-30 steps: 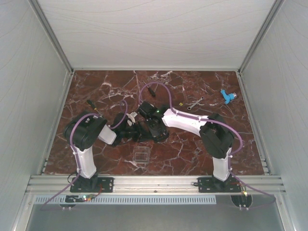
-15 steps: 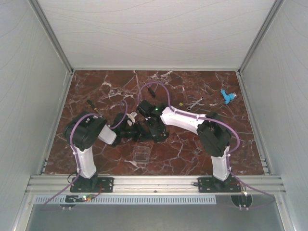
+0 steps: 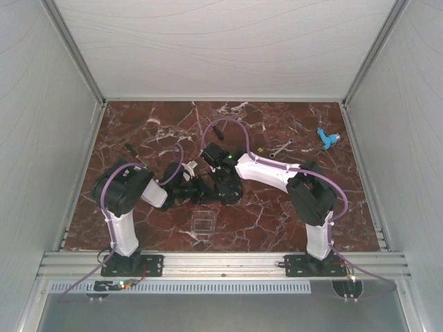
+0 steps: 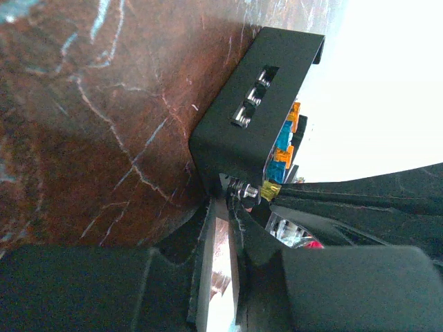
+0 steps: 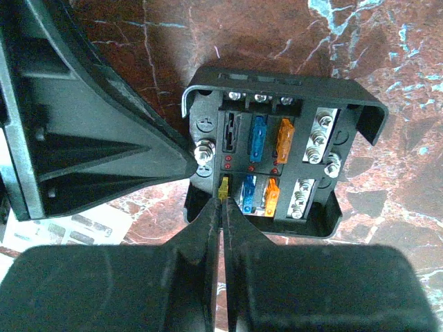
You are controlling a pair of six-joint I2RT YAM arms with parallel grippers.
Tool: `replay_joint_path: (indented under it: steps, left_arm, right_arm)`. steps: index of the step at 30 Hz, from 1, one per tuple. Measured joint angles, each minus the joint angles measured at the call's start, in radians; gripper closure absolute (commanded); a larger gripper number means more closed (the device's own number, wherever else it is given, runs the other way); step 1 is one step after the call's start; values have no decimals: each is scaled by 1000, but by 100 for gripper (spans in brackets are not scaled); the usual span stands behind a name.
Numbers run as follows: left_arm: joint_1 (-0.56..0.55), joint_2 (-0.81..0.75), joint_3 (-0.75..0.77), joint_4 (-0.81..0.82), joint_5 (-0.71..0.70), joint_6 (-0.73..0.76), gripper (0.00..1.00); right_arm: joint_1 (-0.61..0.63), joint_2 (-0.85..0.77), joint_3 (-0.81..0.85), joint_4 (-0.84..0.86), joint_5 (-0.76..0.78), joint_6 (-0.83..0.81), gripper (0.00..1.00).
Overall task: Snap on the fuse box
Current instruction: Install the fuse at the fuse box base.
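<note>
Right wrist: right gripper [image 5: 223,207], pointing down, pinches a yellow fuse [image 5: 223,187] at the fuse box [image 5: 311,86]; left gripper [image 4: 224,207] clamps its edge.

We find the middle of the table [image 3: 166,124] crowded: the left gripper [image 4: 223,207] clamps one edge of the fuse box [image 5: 277,166], and the right gripper [image 5: 223,199], pinched tight, covers a slot beside it, so only the box's opposite side lies open to approach. The clear lid [image 3: 202,223] lies just before the grippers, with bare marble around it. Farther back, the screwdriver [image 3: 133,152], wrench [image 3: 280,148] and blue part [image 3: 327,138] sit well apart, and the enclosure walls [image 3: 41,138] hem us in.
</note>
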Motion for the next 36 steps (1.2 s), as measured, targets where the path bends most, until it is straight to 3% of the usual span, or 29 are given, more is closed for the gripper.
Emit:
replay_joint_path:
  steps: [9,22,36]
  left_arm:
    - [0,0,0,0,0,0,89]
    - [0,0,0,0,0,0,89]
    - [0,-1,0,0,0,0,89]
  right_arm:
    - [1,-53,-75,81,3,2,100]
    - [30,-87,-51,76,85,1,94]
    - [31,-80,-28,86,116,2,94]
